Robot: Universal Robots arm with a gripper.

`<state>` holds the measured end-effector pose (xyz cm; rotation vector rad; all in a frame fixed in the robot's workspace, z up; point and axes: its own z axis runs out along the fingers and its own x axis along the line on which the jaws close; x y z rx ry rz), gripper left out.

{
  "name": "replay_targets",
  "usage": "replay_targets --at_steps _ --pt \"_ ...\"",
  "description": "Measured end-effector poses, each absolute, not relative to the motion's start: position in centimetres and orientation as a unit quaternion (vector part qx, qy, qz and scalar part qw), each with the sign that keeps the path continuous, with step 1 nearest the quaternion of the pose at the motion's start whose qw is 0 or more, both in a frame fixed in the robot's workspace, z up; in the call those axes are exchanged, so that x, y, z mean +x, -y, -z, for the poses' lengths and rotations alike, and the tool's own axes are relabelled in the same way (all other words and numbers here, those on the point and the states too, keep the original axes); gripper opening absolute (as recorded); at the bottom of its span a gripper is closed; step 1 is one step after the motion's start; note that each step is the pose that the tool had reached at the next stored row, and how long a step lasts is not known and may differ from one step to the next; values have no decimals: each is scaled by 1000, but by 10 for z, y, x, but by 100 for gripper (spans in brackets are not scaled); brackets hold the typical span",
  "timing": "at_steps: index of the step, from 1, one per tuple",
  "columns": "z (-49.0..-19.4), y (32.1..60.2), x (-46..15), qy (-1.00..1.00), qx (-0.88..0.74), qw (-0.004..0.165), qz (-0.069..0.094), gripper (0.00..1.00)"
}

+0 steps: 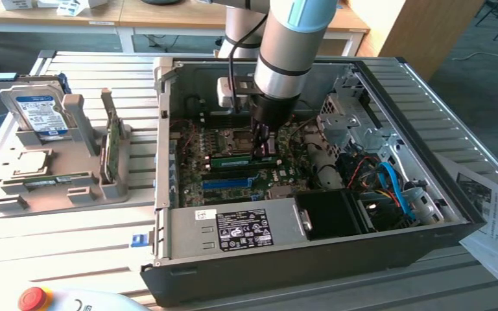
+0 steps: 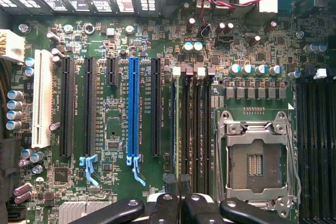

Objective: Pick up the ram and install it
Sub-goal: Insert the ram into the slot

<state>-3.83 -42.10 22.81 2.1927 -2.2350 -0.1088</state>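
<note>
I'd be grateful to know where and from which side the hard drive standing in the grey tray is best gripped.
Probably by its free top edge, coming down from above, fingers on the two broad faces. The hard drive stands nearly upright, its foot sunk in the holder on the tray, so the upper part is what stands free.

silver-grey tubular arm (image 1: 285, 61) with pale blue joint cap (image 1: 310, 13), black cable (image 1: 230, 61), black screw-studded jaws
</note>
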Motion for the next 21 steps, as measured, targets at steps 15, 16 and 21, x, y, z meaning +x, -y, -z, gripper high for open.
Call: replay_targets --at_steps 15,16,21 --pt "-227 421 -38 711 702 4 35 12" --pt "-227 421 -38 711 702 4 35 12" --pt "-226 421 -38 711 702 4 35 12"
